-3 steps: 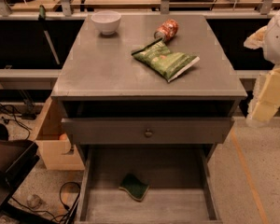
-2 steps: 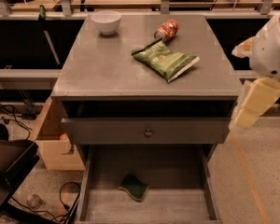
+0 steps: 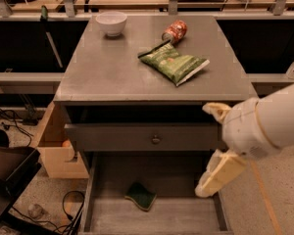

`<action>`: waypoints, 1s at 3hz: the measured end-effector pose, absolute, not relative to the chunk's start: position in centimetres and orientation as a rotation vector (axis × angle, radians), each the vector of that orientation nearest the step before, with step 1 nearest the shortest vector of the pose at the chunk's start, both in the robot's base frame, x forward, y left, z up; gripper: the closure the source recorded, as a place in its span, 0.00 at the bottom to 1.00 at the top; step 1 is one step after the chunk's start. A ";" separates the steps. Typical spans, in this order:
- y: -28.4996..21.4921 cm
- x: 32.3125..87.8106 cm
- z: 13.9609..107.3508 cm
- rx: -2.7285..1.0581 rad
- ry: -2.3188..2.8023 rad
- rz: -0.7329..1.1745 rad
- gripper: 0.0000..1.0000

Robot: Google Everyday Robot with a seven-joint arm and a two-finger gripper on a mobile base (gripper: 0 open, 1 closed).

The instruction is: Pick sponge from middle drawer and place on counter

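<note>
The near end of the middle drawer (image 3: 186, 218) is cut off by the bottom edge, and its right wall is partly hidden behind the lower finger of the gripper (image 3: 208, 148); the white arm behind it runs out of view on the right. The sponge (image 3: 141, 196) lies flat on the drawer floor, left of centre, dark green face up, its pale layer hard to make out in the dim light. The gripper hangs at the right side of the cabinet, below the counter (image 3: 103, 72) and in front of the right end of the knobbed drawer front (image 3: 137, 137), its two cream fingers spread apart with nothing between them. The sponge is lower and to the left of it, well apart. A second ago the gripper was higher and farther right, beside the counter's right edge; it has since come down and leftward over the drawer's right side. The sponge, the white bowl (image 3: 111, 22), the red can (image 3: 175, 32) and the green snack bag (image 3: 175, 62) have not moved
</note>
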State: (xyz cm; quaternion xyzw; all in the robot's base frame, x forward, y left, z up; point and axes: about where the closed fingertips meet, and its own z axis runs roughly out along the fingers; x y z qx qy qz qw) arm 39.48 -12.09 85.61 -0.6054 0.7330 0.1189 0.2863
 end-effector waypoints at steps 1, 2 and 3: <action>-7.6 37.1 79.8 -1.539 1.864 0.470 0.00; -4.1 35.8 77.7 -1.513 1.820 0.528 0.00; -3.9 35.8 77.8 -1.518 1.818 0.528 0.00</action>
